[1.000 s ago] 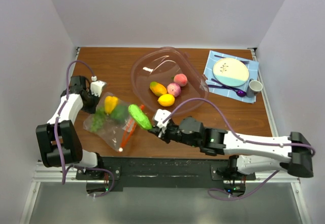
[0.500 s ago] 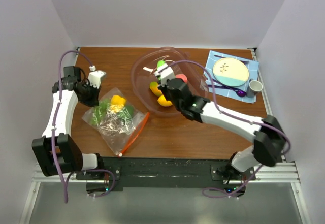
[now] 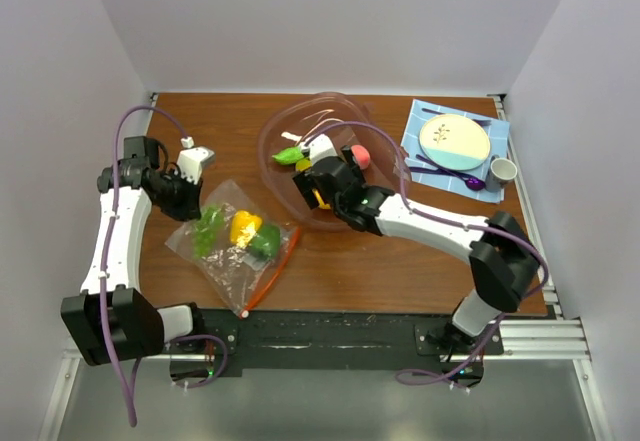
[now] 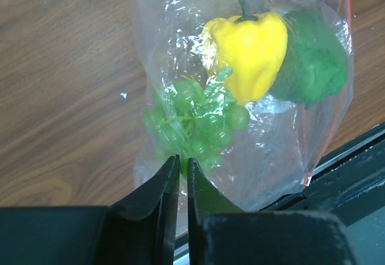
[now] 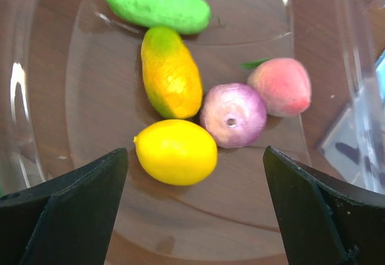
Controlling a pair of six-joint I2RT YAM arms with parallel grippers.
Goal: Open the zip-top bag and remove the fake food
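The left tool [image 4: 180, 164] hovers over the bag [image 4: 174, 30], which lies on the bench [image 4: 60, 67]. The right tool [image 5: 192, 157] hangs wide open over the bowl [image 5: 54, 109]. Best grip the bag and hold it firm while the right fetches the pepper [image 4: 249, 45].

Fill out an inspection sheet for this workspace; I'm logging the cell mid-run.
Surface: brown wooden table, no damage seen.
Job's things: zip-top bag lies on the table, holding a yellow pepper, green grapes and a dark green piece; cucumber, mango, lemon, peach and a purple round piece lie in the clear bowl.
Clutter: blue mat with plate, cup and purple utensils, far right corner.
Grippers: left gripper, fingers shut, empty above the bag; right gripper open and empty above the bowl.
Cables: purple cable loops along each arm, none seen snagged.
Surroundings: pale walls on three sides; black rail at the near edge.
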